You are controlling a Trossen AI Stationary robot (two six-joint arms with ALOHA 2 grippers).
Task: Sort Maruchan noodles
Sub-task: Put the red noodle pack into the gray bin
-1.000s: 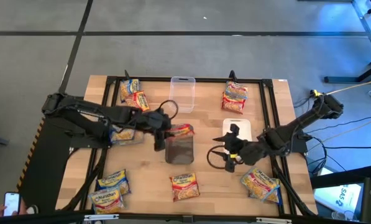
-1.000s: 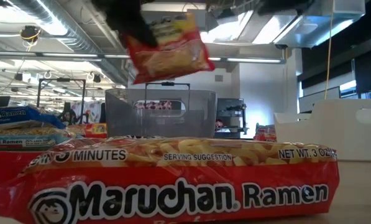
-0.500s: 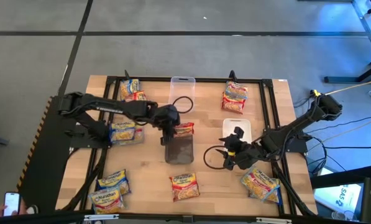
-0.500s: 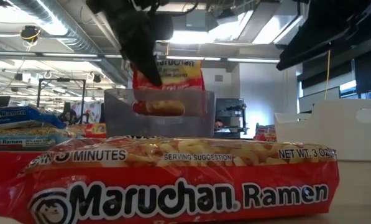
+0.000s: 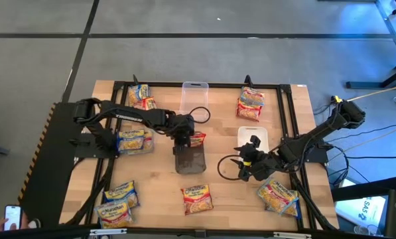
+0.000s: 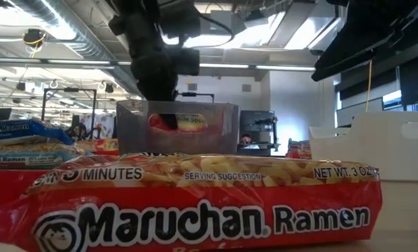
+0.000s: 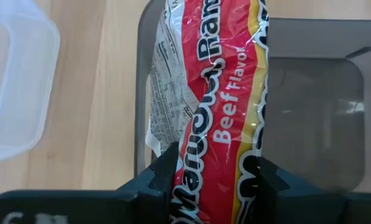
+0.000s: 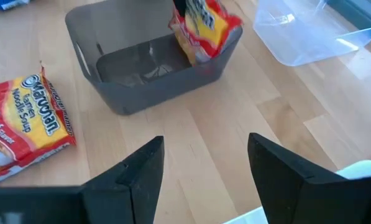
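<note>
1. One wooden tabletop (image 5: 217,189) carries all items; a black frame runs along its edges.
2. Two arms work over it. The left arm reaches from the left edge to the tabletop's centre. The right arm reaches in from the right edge and hangs right of centre.
3. Grey bin (image 5: 190,159): stands at the tabletop's centre, open side up. Clear container (image 5: 194,99): near the centre of the far edge. White container (image 5: 253,138): right of centre, just behind the right arm's jaws.
4. Left gripper (image 5: 186,133): positioned over the far end of the grey bin (image 8: 151,68). Its jaws are clamped on the red beef packet (image 7: 219,118), which hangs on edge with its lower end inside the bin, against the far wall.
5. Right gripper (image 5: 241,169): hovers between the grey bin and the right edge, jaws apart and holding nothing.
6. Remaining Maruchan packets on the tabletop:
   - two packets (image 5: 141,97) near the far-left corner, overlapping;
   - blue-labelled packet (image 5: 132,141) near the left edge, under the left arm;
   - two packets (image 5: 251,103) toward the far-right corner;
   - two blue-labelled packets (image 5: 115,204) at the near-left corner;
   - one red packet (image 5: 198,198) at the middle of the near edge;
   - packets (image 5: 278,196) near the near-right corner.
</note>
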